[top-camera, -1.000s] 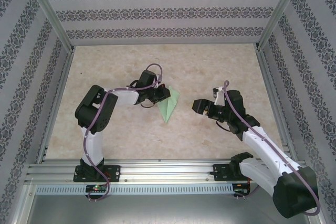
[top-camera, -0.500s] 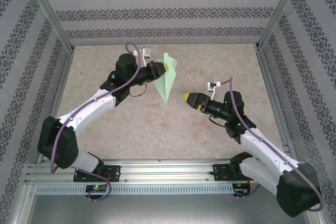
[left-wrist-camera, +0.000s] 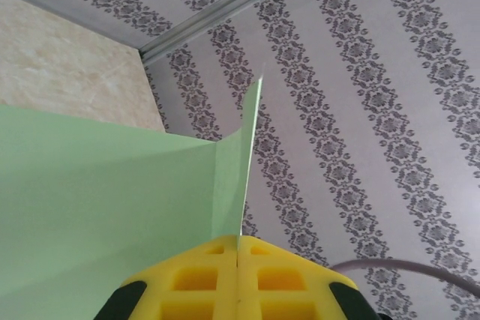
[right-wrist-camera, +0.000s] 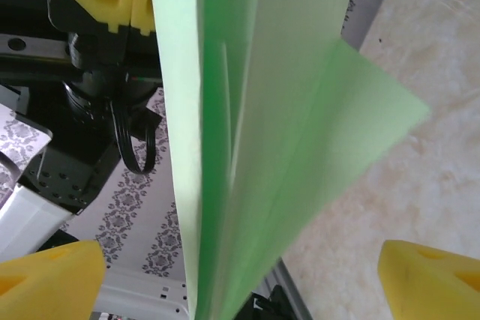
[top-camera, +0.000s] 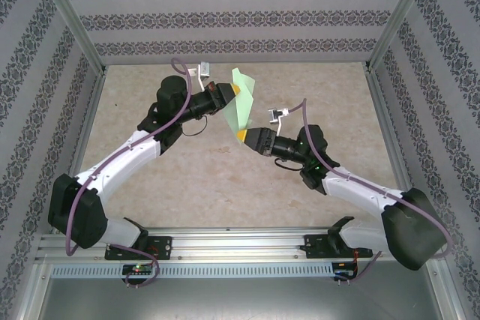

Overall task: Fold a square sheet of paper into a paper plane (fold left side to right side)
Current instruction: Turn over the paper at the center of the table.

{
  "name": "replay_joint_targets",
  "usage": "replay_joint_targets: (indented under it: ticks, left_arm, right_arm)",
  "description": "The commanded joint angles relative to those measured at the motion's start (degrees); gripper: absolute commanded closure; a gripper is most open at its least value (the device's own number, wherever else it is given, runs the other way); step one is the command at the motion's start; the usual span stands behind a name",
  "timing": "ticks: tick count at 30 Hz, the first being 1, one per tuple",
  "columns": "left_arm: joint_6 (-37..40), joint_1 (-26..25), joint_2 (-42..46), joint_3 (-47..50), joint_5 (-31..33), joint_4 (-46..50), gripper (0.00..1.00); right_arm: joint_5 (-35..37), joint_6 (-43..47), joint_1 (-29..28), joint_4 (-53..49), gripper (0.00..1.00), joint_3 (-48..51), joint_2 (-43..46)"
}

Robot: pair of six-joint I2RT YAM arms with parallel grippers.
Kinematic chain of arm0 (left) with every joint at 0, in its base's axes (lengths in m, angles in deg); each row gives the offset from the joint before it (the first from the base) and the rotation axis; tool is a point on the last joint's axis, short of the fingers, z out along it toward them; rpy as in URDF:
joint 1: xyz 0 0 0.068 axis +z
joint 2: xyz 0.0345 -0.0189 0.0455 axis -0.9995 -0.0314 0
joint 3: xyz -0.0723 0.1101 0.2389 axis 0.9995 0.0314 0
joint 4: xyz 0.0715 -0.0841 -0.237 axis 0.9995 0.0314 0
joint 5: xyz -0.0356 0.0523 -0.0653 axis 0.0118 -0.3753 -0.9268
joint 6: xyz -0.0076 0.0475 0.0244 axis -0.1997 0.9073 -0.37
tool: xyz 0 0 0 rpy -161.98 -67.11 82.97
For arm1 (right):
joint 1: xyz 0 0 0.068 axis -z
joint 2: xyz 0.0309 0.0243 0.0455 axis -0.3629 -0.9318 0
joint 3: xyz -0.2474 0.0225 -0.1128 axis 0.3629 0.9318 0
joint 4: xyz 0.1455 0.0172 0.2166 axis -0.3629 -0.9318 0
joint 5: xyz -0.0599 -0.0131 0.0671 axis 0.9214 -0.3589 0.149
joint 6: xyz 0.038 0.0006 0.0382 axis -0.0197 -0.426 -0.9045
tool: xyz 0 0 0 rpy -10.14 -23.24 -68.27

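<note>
The paper plane (top-camera: 241, 105), thin matte mint-green paper folded into a slim, sharply creased dart, is held in the air above the mottled beige table (top-camera: 187, 177). The left pincer (top-camera: 229, 95) is clenched on its wider end, with the yellow ribbed pads (left-wrist-camera: 202, 279) pressed together on the sheet. The right pincer (top-camera: 244, 136) is spread wide at the pointed end, its yellow fingertips (right-wrist-camera: 52, 275) on either side of the paper and clear of it.

paper plane (right-wrist-camera: 247, 110) blurred, top and bottom cut off
</note>
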Motion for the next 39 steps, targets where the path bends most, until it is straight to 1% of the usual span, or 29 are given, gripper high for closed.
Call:
replay_joint_targets:
  ticks: [1, 8, 14, 16, 17, 19, 21, 23, 24, 25, 26, 28, 29, 31, 34, 36, 39]
  left_arm:
    - [-3.4, -0.5, 1.3, 1.0, -2.2, -5.1, 0.95]
    - [-4.3, -0.6, 1.5, 2.4, -2.0, -5.2, 0.95]
    - [-3.9, -0.6, 1.6, 3.4, -1.7, -3.4, 0.93]
    - [-3.6, -0.6, 1.5, 3.5, -1.7, -2.9, 0.9]
    - [-3.3, -0.6, 1.6, 3.5, -1.6, -2.4, 0.88]
    - [-2.0, -0.6, 2.1, 3.4, -1.2, -0.4, 0.78]
    - [0.3, -0.5, 3.3, 3.2, 0.4, 3.4, 0.71]
    - [5.1, -0.4, 5.5, 2.6, 3.3, 9.7, 0.6]
    - [8.0, -0.4, 7.2, 2.1, 5.9, 14.5, 0.52]
    - [11.0, -0.4, 9.1, 1.4, 9.6, 19.8, 0.46]
    - [13.4, -0.4, 10.7, 1.0, 13.5, 24.6, 0.43]
    - [17.1, -0.3, 15.2, 0.8, 22.4, 33.3, 0.39]
    - [18.1, -0.3, 17.2, 1.1, 26.3, 36.2, 0.38]
    - [18.8, -0.3, 22.0, 2.7, 34.0, 41.1, 0.34]
    - [18.2, -0.3, 27.9, 5.1, 43.0, 47.2, 0.32]
    - [17.0, -0.3, 31.3, 6.7, 47.7, 50.3, 0.31]
    - [15.6, -0.3, 36.5, 9.3, 53.0, 53.0, 0.3]
  right_arm:
    - [-1.3, -3.0, -0.7, 9.5, 0.16, -2.3, -2.1]
    - [-1.9, -2.3, -0.7, 8.5, 0.46, -2.9, -2.0]
    - [-1.2, 1.4, -0.6, 1.3, 0.72, -3.1, 0.4]
    - [-0.8, 3.1, -0.4, -2.3, 0.8, -3.1, 1.4]
    - [-0.6, 3.9, -0.4, -4.0, 0.83, -3.2, 1.9]
    - [-0.2, 6.3, -0.2, -8.8, 0.89, -3.8, 2.9]
    - [0.6, 9.1, -0.1, -14.7, 0.93, -4.6, 3.9]
    - [2.0, 13.2, -0.1, -20.8, 0.95, -5.8, 4.9]
    - [3.2, 15.7, -0.1, -25.6, 0.94, -6.6, 5.5]
    - [5.2, 18.6, -0.3, -31.5, 0.95, -7.8, 6.0]
    - [7.6, 22.3, -0.4, -37.8, 0.95, -9.4, 6.2]
    - [15.5, 30.4, -1.6, -53.1, 0.95, -14.1, 5.8]
    - [20.2, 33.3, -2.7, -58.4, 0.95, -16.1, 5.2]
    - [33.6, 38.0, -6.0, -71.4, 0.96, -21.2, 2.7]
    - [52.6, 39.5, -11.4, -84.9, 0.96, -27.8, -3.4]
    - [62.3, 38.6, -14.7, -91.6, 0.96, -32.0, -8.3]
    - [74.1, 36.5, -19.4, -101.4, 0.94, -39.1, -17.3]
